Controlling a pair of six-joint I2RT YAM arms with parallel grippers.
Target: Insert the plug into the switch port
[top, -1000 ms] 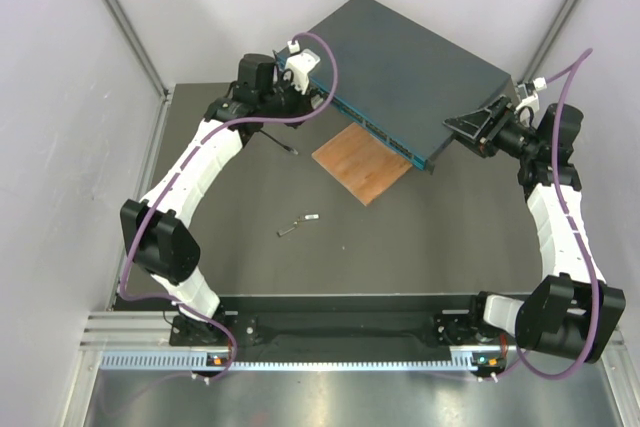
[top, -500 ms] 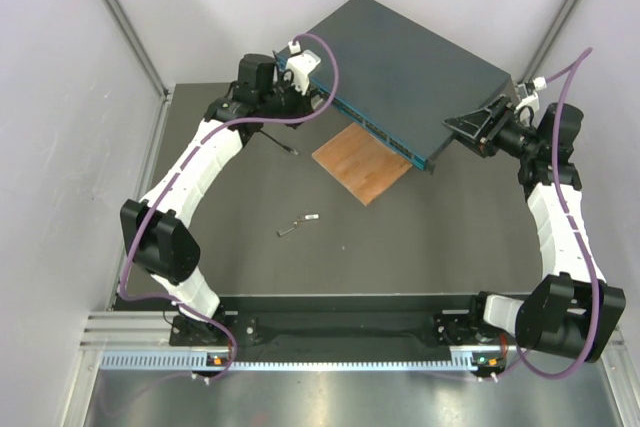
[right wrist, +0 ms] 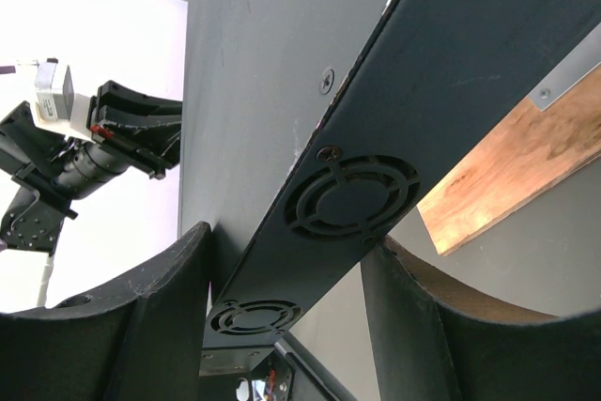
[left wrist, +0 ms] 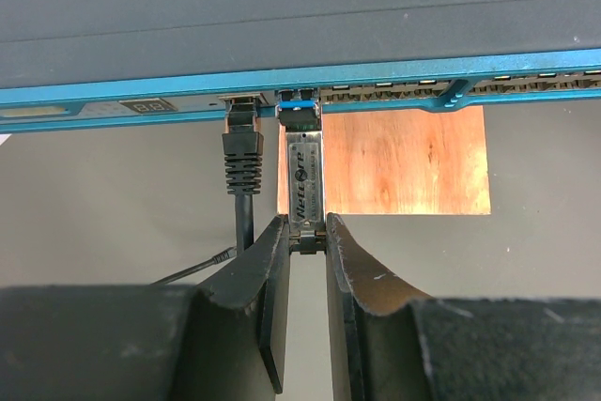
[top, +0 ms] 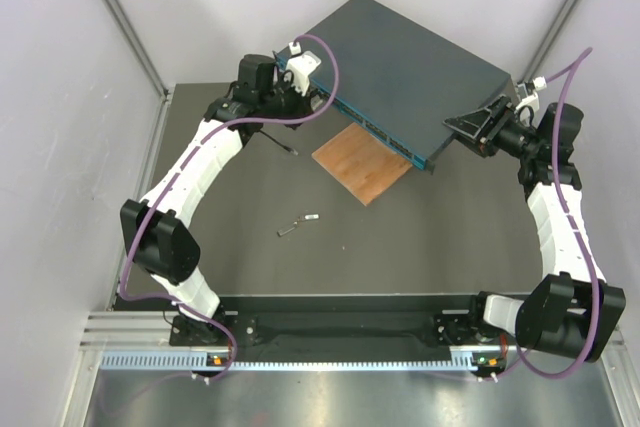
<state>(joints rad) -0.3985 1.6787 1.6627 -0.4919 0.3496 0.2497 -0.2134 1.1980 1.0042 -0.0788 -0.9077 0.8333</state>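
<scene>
Plainly, the small black plug (left wrist: 242,115) on the thin black cable (left wrist: 244,218) sits at a rectangular switch port (left wrist: 242,101) in the teal front of the wide, flat, dark blue-grey network switch (left wrist: 282,7), upper centre-left of the left wrist view. Whether it is fully latched I cannot tell. Just right of it, the left hand (left wrist: 306,226) is clenched on the lower end of a silver labelled metal module (left wrist: 306,176) whose blue-tipped end meets the same face. The right hand (right wrist: 289,241) grasps the switch's vented side edge. As I judge it, a skewed push on the module could jam it, or nudge the cable's ribbed boot and drag the plug out. A slip of the right hand would let the switch shift over the brown wooden square board (left wrist: 404,161) beneath its front edge. Counted: two hands, one switch, one cable, two plugs, one module, one board, and seemingly two small loose grey pieces (top: 298,225) mid-tabletop (top: 420,247).
</scene>
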